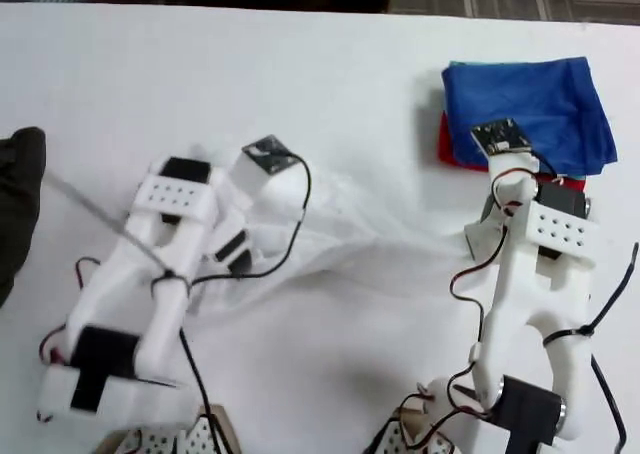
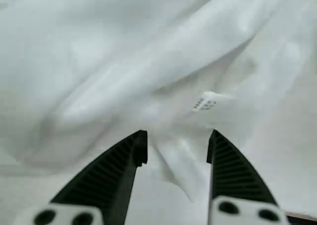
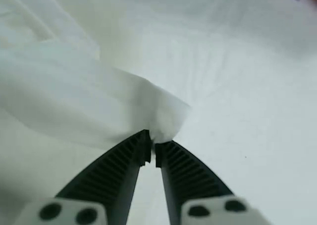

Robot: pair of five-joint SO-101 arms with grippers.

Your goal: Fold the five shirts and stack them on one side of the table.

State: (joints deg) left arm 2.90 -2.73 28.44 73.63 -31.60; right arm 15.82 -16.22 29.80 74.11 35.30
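Jaws: left gripper (image 2: 177, 145) apart over crumpled folds of one white shirt (image 1: 340, 244); right gripper (image 3: 150, 145) pinched together on that shirt's edge. It lies mid-table (image 1: 150, 74) between the two arms. Far right corner: one blue shirt (image 1: 530, 109), folded, atop one red shirt (image 1: 447, 146). One dark cloth (image 1: 15, 194) at the left edge.

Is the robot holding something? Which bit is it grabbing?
The right gripper is pinched shut on a bunched edge of the white shirt. The left gripper is open around a fold of it, not clamping.
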